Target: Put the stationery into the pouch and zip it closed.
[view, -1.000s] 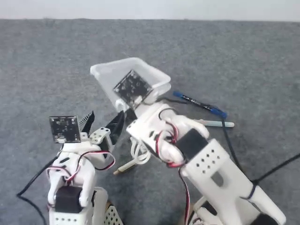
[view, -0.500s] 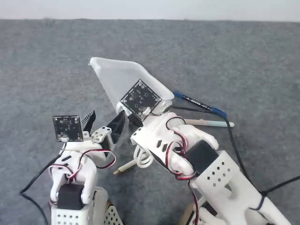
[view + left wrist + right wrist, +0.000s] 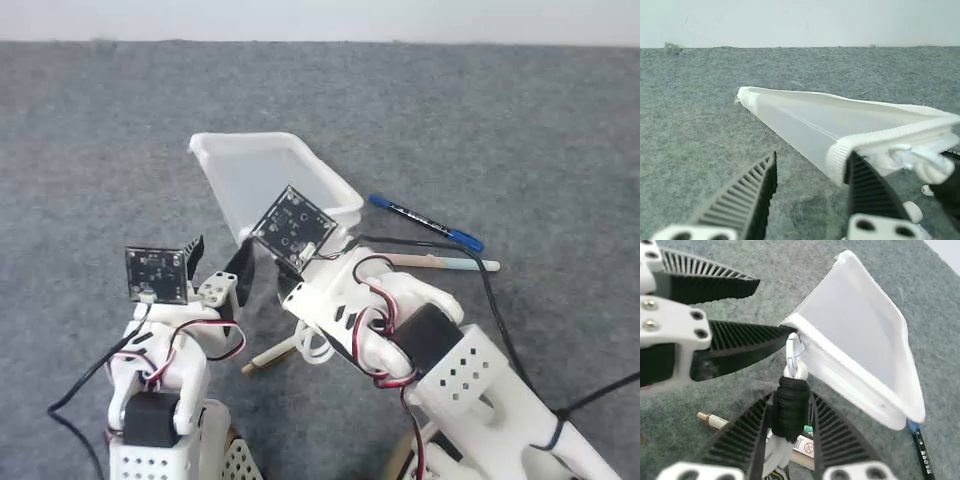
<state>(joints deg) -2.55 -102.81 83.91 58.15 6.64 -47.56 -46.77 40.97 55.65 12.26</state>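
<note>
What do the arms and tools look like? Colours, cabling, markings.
White shells on left arm and right arm, black servos, red-black-white wire loops. The left tool and right tool have black ribbed fingers on white screwed mounts. A black square camera board sits at each wrist.

high: above, looking down | wrists: close-up | shared: pouch (image 3: 262,175)
</note>
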